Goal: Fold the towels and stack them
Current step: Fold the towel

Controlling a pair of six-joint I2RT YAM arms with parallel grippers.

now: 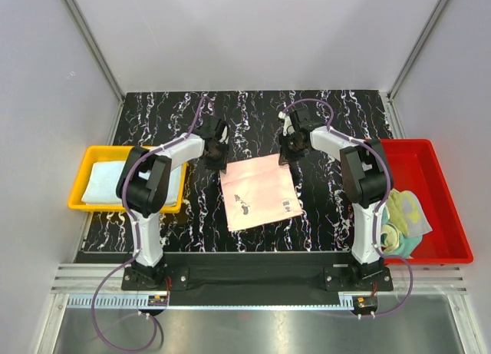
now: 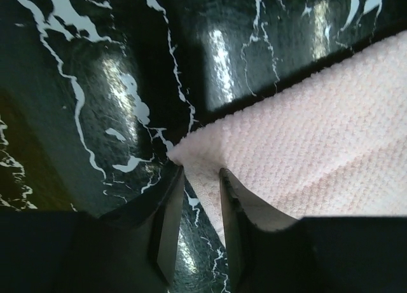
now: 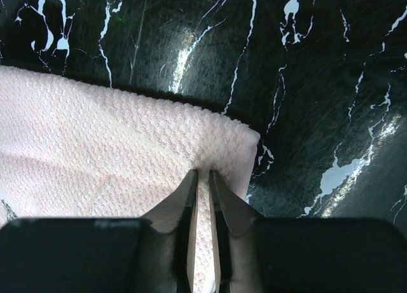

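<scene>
Early in the job, I'd say. A light blue towel (image 1: 107,181) lies flat in the yellow tray (image 1: 107,149) on the left and looks folded, so I count that as one done. The pink towel (image 1: 259,191) is spread on the black table (image 1: 253,116) between the arms, with small dark marks on it and no fold in it that I can see. The crumpled towels (image 1: 403,216), yellow-green and bluish, sit heaped at the near end of the red tray (image 1: 414,170); those are untouched.

Both arms are at the pink towel's far edge, one per corner. The right gripper (image 3: 203,173) has its jaws almost together with a sliver of pink cloth between them, which I read as a pinch on that corner. The left gripper (image 2: 201,173) straddles the other far corner with its jaws part closed and a clear gap between them. Cloth lies across the tips, but I can't tell if it is really clamped.

Left to do, as I judge it: fold the pink one, stack it on the blue one, then do the same for the heap.
</scene>
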